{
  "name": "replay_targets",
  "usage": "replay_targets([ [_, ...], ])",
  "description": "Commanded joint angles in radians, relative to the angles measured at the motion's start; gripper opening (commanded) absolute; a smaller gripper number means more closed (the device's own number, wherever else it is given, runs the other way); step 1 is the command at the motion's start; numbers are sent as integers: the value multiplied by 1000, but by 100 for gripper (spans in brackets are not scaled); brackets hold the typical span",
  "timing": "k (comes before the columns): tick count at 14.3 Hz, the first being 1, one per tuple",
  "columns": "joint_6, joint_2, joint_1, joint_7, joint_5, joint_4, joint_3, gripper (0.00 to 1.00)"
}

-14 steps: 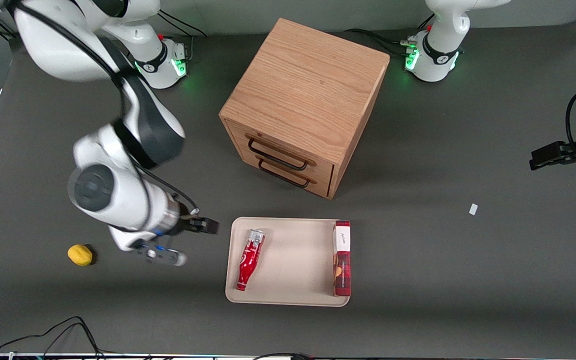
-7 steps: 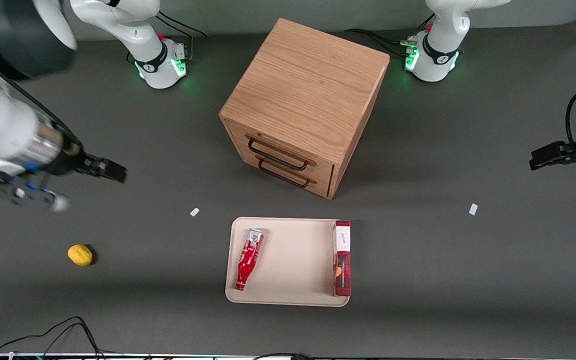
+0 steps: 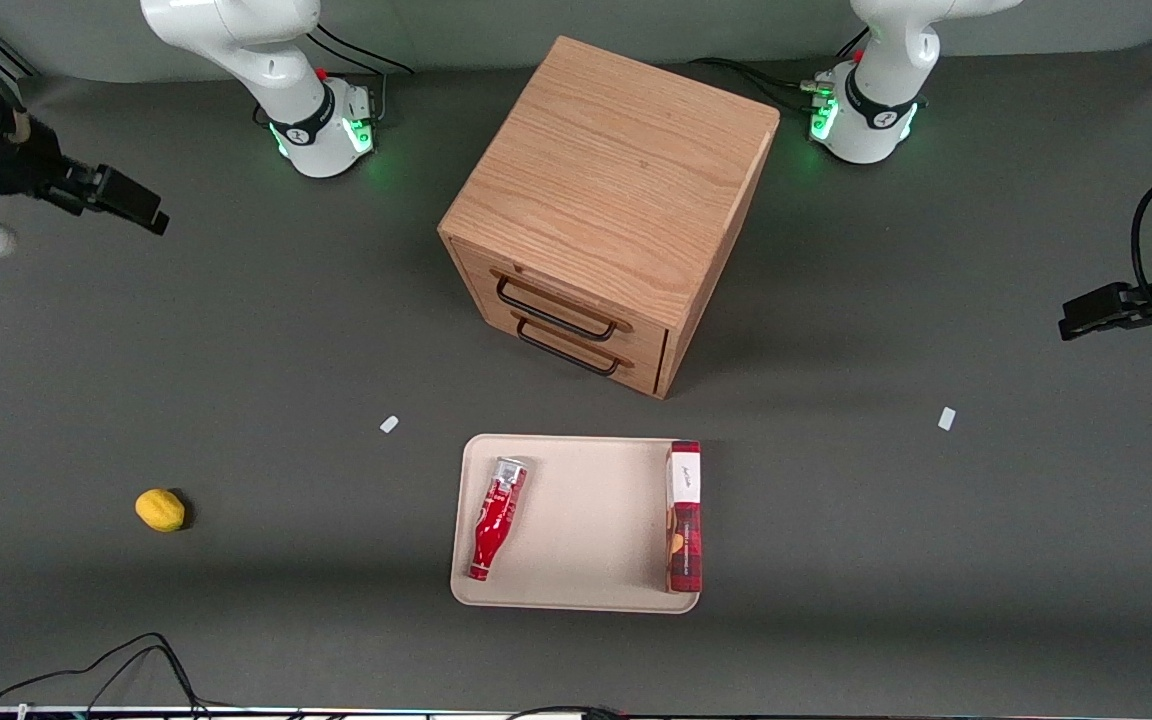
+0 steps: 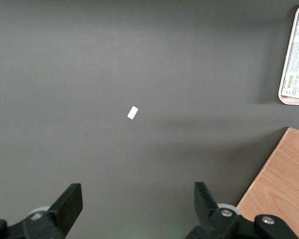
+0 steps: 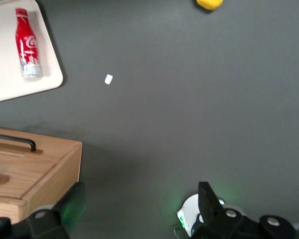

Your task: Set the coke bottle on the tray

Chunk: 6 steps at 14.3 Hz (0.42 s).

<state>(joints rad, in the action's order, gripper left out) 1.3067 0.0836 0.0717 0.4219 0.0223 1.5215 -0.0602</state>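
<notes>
The coke bottle (image 3: 494,521), slim and red with white lettering and a silvery base, lies on its side in the beige tray (image 3: 586,590), along the tray's edge toward the working arm's end. It also shows in the right wrist view (image 5: 27,43), on the tray (image 5: 10,84). My gripper (image 3: 126,205) is high above the table at the working arm's end, far from the tray. Its fingers (image 5: 209,199) stand wide apart with nothing between them.
A red plaid box (image 3: 685,515) lies along the tray's other edge. A wooden two-drawer cabinet (image 3: 611,205) stands farther from the camera than the tray. A yellow lemon (image 3: 160,509) lies toward the working arm's end. Two small white scraps (image 3: 389,424) (image 3: 947,418) lie on the table.
My gripper has pulled away from beside the tray, rising and moving toward the working arm's end. The bottle stays lying in the tray.
</notes>
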Motion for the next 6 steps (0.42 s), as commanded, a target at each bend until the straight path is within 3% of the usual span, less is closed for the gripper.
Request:
replay_targets([
  [1,55,116,3,-15,22,143,5,100],
  [6,43,87,8,9,11,102,5,100],
])
